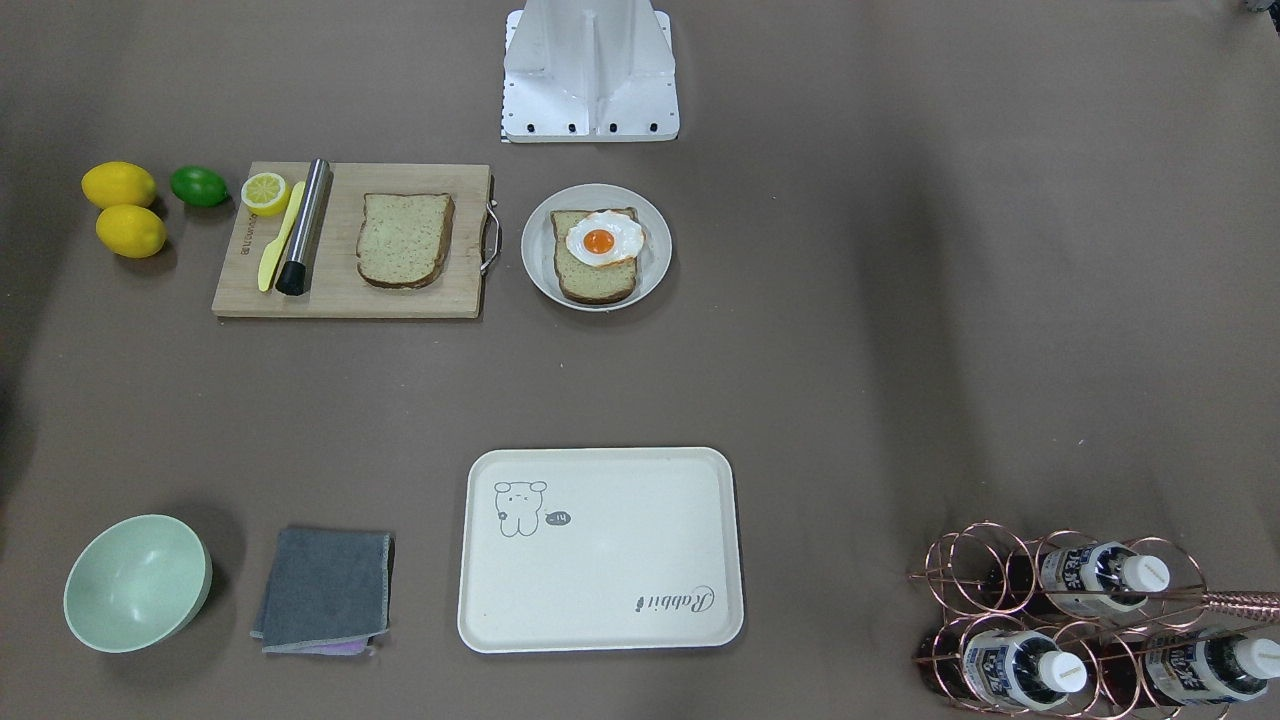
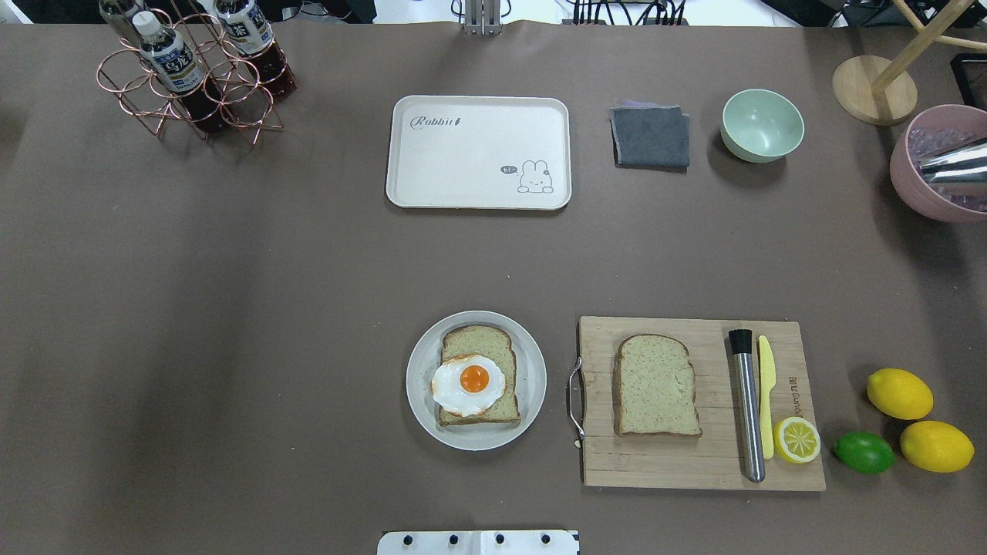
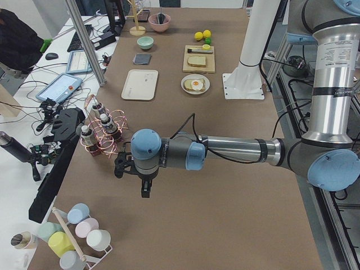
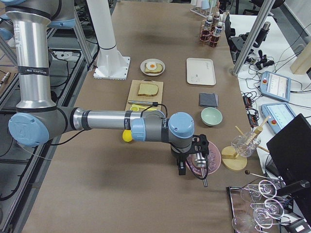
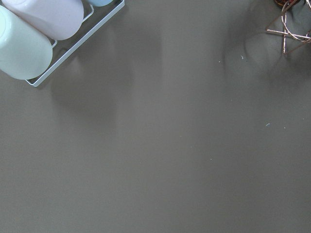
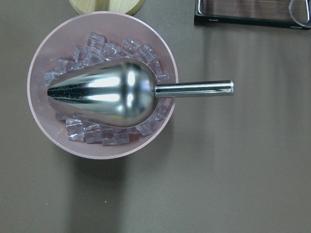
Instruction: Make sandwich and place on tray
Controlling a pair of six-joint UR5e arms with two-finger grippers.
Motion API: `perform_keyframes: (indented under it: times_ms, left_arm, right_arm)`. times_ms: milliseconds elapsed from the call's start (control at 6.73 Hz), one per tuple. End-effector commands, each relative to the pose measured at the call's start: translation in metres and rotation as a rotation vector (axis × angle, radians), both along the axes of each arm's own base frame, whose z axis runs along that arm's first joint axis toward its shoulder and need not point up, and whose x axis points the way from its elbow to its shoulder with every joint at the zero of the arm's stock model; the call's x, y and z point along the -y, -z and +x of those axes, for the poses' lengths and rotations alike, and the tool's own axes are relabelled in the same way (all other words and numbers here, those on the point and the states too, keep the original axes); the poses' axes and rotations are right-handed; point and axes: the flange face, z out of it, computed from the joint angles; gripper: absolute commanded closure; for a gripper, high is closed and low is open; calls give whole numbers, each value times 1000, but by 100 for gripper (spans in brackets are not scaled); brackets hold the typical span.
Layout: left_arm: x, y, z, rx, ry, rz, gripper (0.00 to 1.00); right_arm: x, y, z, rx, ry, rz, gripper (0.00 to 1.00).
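Note:
A small round pale plate (image 2: 420, 401) holds one tan speckled bread slice (image 2: 493, 343) with a white-and-orange fried egg (image 2: 468, 382) on top. A second bread slice (image 2: 656, 385) lies on the wooden cutting board (image 2: 663, 466). The cream tray (image 2: 478, 152) lies empty at the far middle. My left gripper (image 3: 145, 190) hangs over bare table at the table's left end, far from the food. My right gripper (image 4: 181, 168) hangs over the table beside a pink ice bowl (image 4: 211, 162) at the right end. I cannot tell whether either is open or shut.
On the board lie a steel muddler (image 2: 746, 405), a yellow knife (image 2: 765, 385) and a lemon half (image 2: 796, 439). Two lemons (image 2: 899, 393) and a lime (image 2: 864, 452) sit beside it. A grey cloth (image 2: 651, 136), green bowl (image 2: 762, 125) and copper bottle rack (image 2: 193, 73) stand along the far side.

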Motion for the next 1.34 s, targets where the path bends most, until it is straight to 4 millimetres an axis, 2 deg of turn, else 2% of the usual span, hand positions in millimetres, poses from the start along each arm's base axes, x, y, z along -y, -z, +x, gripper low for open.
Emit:
perform_keyframes:
  times_ms: [0, 297, 446, 594, 743, 891, 1188]
  left_arm:
    - [2, 6, 0, -3, 0, 11, 2]
    - [6, 18, 2, -16, 0, 32, 2]
    - [8, 35, 10, -87, 7, 50, 2]
    - [17, 70, 33, -107, 45, 59, 2]
    - [18, 90, 64, -128, 47, 53, 2]
    - [17, 108, 90, -155, 54, 44, 2]
    - [12, 142, 159, -207, 53, 28, 2]
  right_arm:
    - [0, 0, 0, 0, 1, 1, 0]
    - [0, 5, -6, 25, 7, 9, 0]
    - [3, 13, -19, 63, 30, 21, 0]
    - [5, 23, -30, 63, 53, 40, 0]
    - [7, 35, -40, 63, 66, 56, 0]
    - [9, 57, -58, 72, 70, 63, 0]
    - [7, 135, -133, 115, 47, 31, 0]
